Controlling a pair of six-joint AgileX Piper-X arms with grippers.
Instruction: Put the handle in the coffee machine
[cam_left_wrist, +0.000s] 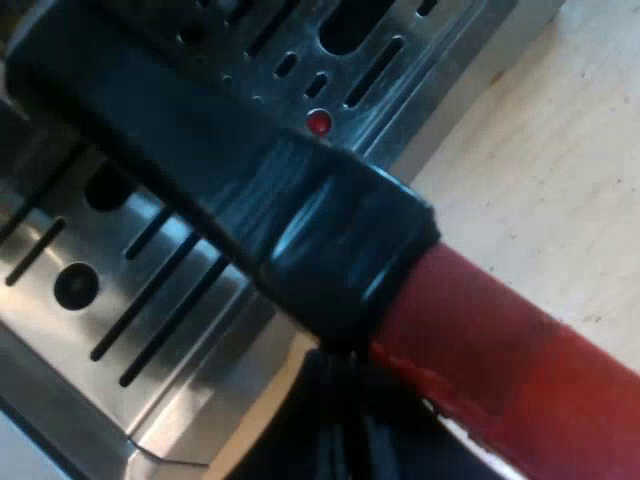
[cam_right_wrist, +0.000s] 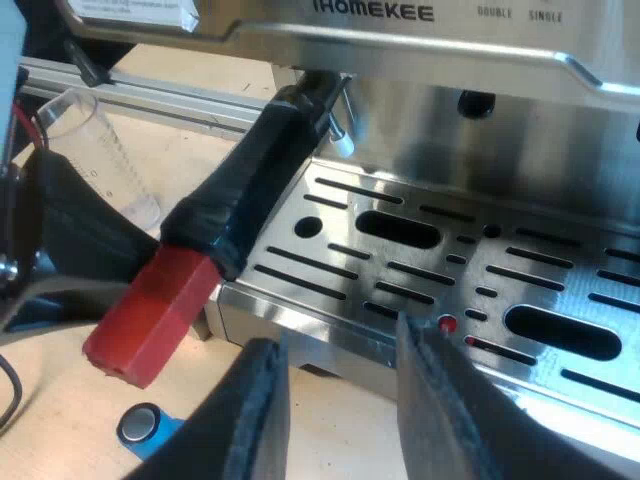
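**Handle at machine front**

The handle (cam_right_wrist: 240, 200) is set with its head under the machine (cam_right_wrist: 480, 130) front, and its red end (cam_right_wrist: 150, 320) juts past the tray (cam_right_wrist: 420, 260). The right gripper (cam_right_wrist: 335, 400) is held open and empty at the tray's edge. The left gripper (cam_left_wrist: 340, 410) state cannot be told.

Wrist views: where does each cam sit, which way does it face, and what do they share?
Left wrist view: on the left arm, close over the dark handle and its red end, facing down onto the drip tray; a dark part under the handle may be the left claw.
Right wrist view: on the right arm, facing the machine front across the tray; open right claw nearest.
Shared: handle, red end, tray, its red dot.
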